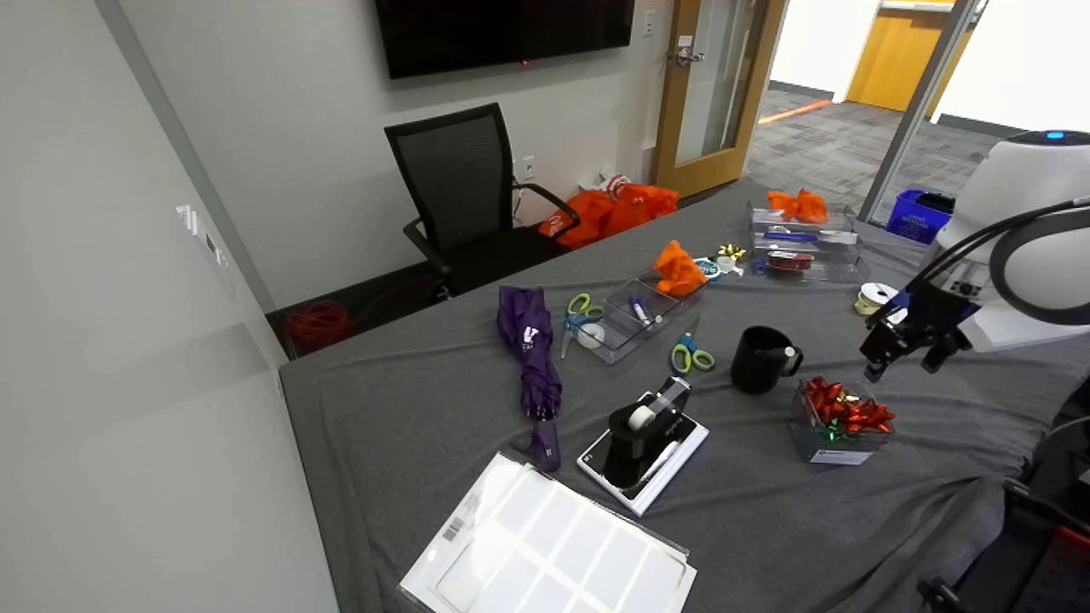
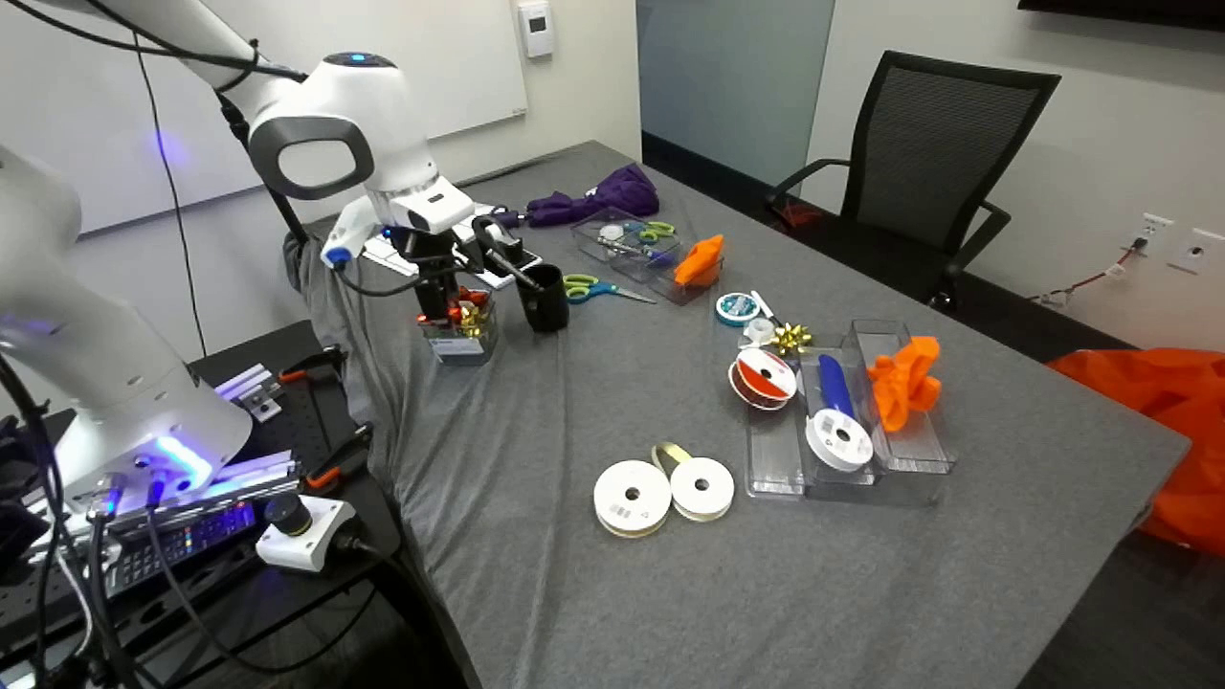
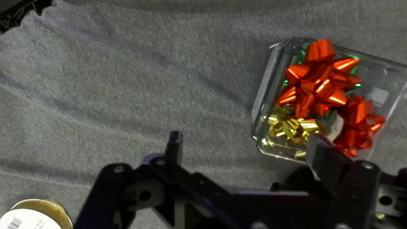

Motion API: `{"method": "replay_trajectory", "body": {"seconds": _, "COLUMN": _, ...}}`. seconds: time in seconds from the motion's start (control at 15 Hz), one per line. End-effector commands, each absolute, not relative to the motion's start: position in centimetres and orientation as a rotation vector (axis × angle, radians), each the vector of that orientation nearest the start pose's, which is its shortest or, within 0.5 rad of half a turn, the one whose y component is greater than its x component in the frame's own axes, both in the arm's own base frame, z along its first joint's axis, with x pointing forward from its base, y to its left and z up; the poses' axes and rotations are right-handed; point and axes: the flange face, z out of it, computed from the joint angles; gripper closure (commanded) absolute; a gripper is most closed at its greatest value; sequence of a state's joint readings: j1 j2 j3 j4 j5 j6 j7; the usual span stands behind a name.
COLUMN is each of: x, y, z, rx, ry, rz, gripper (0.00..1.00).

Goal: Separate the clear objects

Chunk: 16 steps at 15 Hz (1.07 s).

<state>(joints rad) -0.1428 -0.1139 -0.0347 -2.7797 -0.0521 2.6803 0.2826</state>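
Note:
A small clear plastic tray [image 1: 839,444] stands on the grey cloth beside the black mug, holding shiny red, gold and green bows. It also shows in an exterior view [image 2: 464,348] and at the right of the wrist view [image 3: 392,98]. A doubled rim along its left edge in the wrist view looks like two nested clear trays; the lower one is mostly hidden. My gripper [image 3: 246,138] is open and empty. It hangs above the table near the tray [image 1: 904,362]; its right finger overlaps the tray's lower edge in the wrist view. I see no contact.
A black mug [image 1: 756,366] stands close by the tray. Scissors [image 1: 691,356], a tape dispenser [image 1: 628,443] and a divided clear tray [image 1: 626,347] lie farther off. A larger clear bin [image 2: 777,469] and white ribbon spools [image 2: 632,493] stand on another part of the table.

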Motion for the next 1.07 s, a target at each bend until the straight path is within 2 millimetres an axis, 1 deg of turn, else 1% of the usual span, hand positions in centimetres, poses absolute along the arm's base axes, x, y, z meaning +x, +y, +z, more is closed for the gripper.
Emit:
{"method": "replay_trajectory", "body": {"seconds": 0.0, "x": 37.7, "y": -7.3, "z": 21.7, "rx": -3.111, "ry": 0.568, "rz": -0.005, "gripper": 0.00}}
{"method": "replay_trajectory", "body": {"seconds": 0.33, "x": 37.5, "y": -7.9, "z": 19.5, "rx": -3.106, "ry": 0.550, "rz": -0.008, "gripper": 0.00}}
{"method": "replay_trajectory", "body": {"seconds": 0.67, "x": 37.6, "y": -7.9, "z": 18.8, "rx": -3.062, "ry": 0.548, "rz": -0.052, "gripper": 0.00}}
{"method": "replay_trajectory", "body": {"seconds": 0.73, "x": 37.6, "y": -8.0, "z": 18.8, "rx": -3.057, "ry": 0.545, "rz": -0.054, "gripper": 0.25}}
{"method": "replay_trajectory", "body": {"seconds": 0.8, "x": 37.6, "y": -8.0, "z": 18.7, "rx": -3.054, "ry": 0.544, "rz": -0.053, "gripper": 0.26}}
{"method": "replay_trajectory", "body": {"seconds": 0.87, "x": 37.5, "y": -8.0, "z": 18.7, "rx": -3.051, "ry": 0.545, "rz": -0.052, "gripper": 0.32}}
{"method": "replay_trajectory", "body": {"seconds": 1.0, "x": 37.5, "y": -8.1, "z": 18.6, "rx": -3.047, "ry": 0.549, "rz": -0.050, "gripper": 0.47}}
